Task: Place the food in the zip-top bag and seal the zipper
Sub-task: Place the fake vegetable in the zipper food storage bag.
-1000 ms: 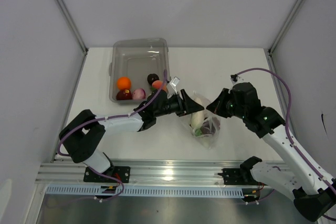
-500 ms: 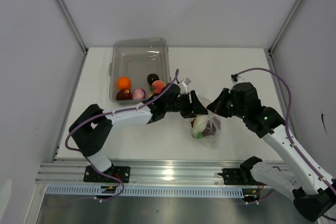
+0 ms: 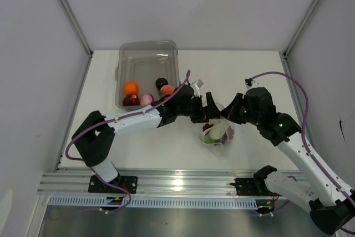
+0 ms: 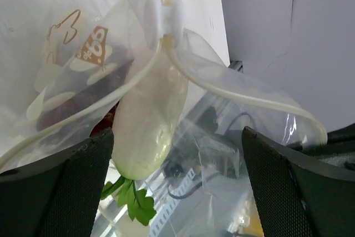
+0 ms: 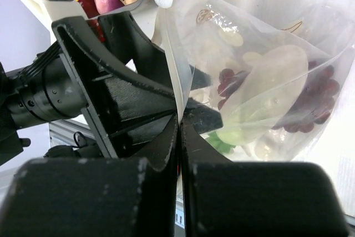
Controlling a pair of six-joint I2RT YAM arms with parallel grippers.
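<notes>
Evidently the right gripper (image 5: 180,123) is there to keep the pouch presented; its jaws are pressed together on the thin upper edge of the zip-top bag (image 3: 221,137), so the mouth stays lifted and turned toward the other arm instead of folding flat onto the table (image 3: 260,76); whether the bag's bottom rests on the table I cannot tell.

The left gripper (image 3: 203,109) sits right at that mouth with its jaws spread wide and nothing between the pads; to my eye that wide stance suits a piece let go into the bag, though this is a judgement and not something seen.

Inside the pouch lie the white oblong piece (image 4: 150,117), the green bit (image 4: 133,202) under its lower end, and the grape bunch (image 5: 319,95) against the far wall; all three sit beyond the left fingertips, in line with the gap between them but not within reach of the pads.

The zipper (image 4: 244,97) stands open; from the white slider (image 4: 163,14) its two strips part, one sweeping toward each finger; the one on the view's right ends just beside that finger, touching or not I cannot say.

Further food waits in the bin (image 3: 166,48), well apart from both grippers: the orange (image 3: 131,87), the pink bulb (image 3: 146,99) and the peach (image 3: 167,89) among it; so filling looks only partly done, and sealing is not yet begun.
</notes>
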